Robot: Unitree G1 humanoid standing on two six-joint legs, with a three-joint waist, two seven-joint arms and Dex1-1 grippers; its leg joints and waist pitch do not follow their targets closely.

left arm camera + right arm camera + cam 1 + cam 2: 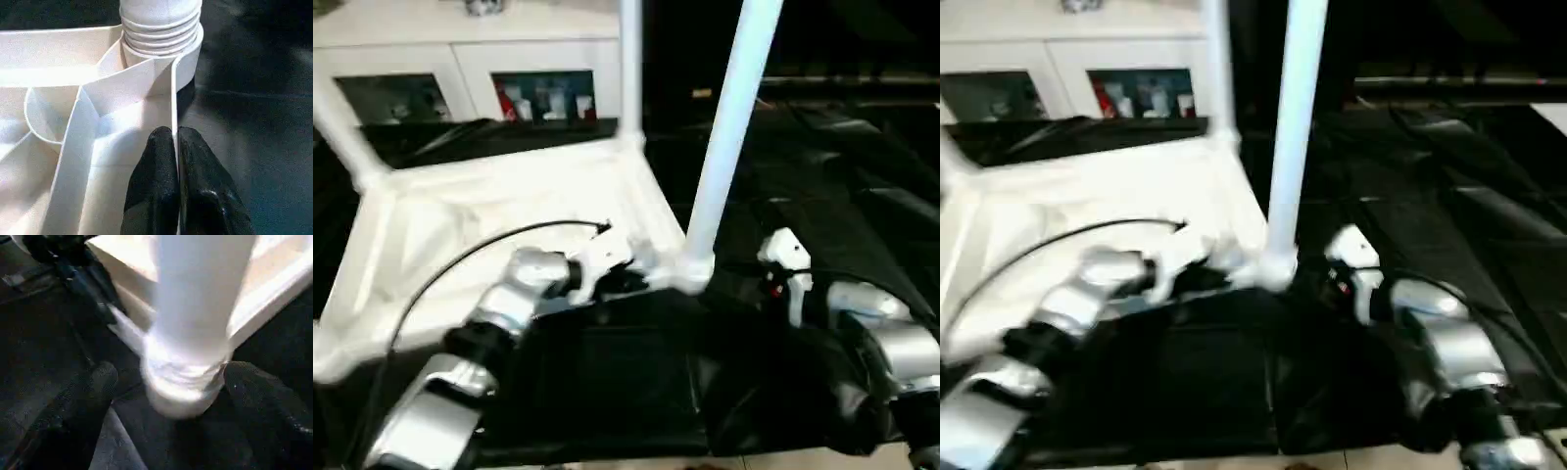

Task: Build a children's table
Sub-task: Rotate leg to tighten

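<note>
Left tool (175, 147) pinches tabletop (58, 122) rim; leg (729, 127) stands in corner socket (188, 58).

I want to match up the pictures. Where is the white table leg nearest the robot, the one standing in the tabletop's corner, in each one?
Left eye view: the nearest leg rises right of centre.
Right eye view: it rises just right of centre.
Left wrist view: its ribbed end sits in the corner socket, past the left gripper, shut on the tabletop's rim.
Right wrist view: it stands between the right gripper's fingers.
Shared landmark: the corner socket.
</note>
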